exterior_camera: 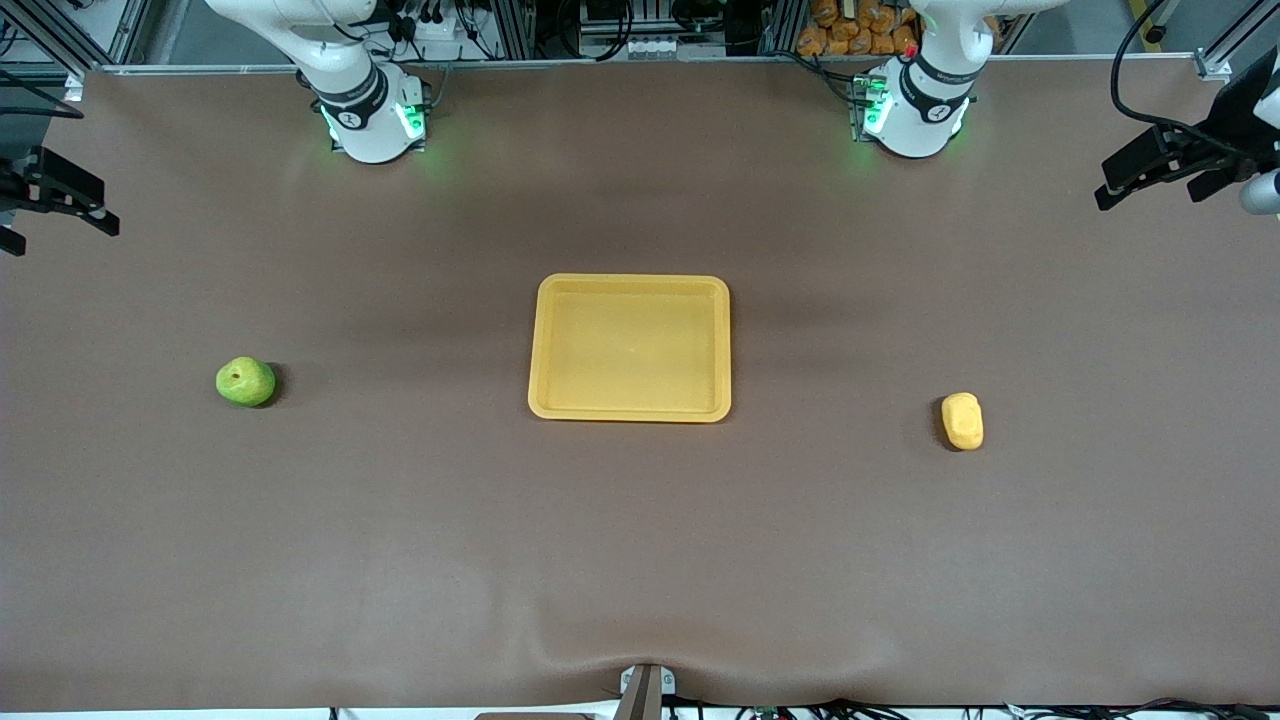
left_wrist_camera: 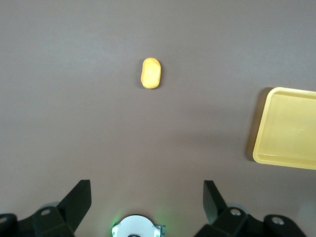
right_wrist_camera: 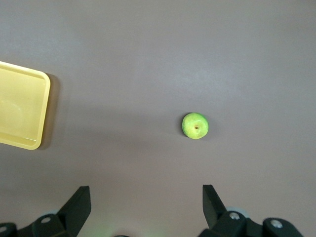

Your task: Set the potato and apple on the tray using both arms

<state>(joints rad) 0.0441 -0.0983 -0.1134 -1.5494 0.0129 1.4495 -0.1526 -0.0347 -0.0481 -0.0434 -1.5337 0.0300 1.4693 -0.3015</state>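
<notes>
The yellow-orange tray (exterior_camera: 630, 283) lies empty in the middle of the table. The green apple (exterior_camera: 245, 381) rests on the table toward the right arm's end. The pale-yellow potato (exterior_camera: 962, 420) rests toward the left arm's end, slightly nearer the front camera than the apple. My left gripper (left_wrist_camera: 146, 190) is open and empty, high above its own base, with the potato (left_wrist_camera: 150, 73) and a tray corner (left_wrist_camera: 269, 148) in its view. My right gripper (right_wrist_camera: 145, 192) is open and empty, high up, with the apple (right_wrist_camera: 195, 125) and a tray edge (right_wrist_camera: 42, 113) in its view. Both grippers show in the front view.
The two green-lit arm bases (exterior_camera: 375, 120) (exterior_camera: 915, 115) stand along the table's back edge. My black grippers reach in at both ends of the table. Brown table surface surrounds the tray.
</notes>
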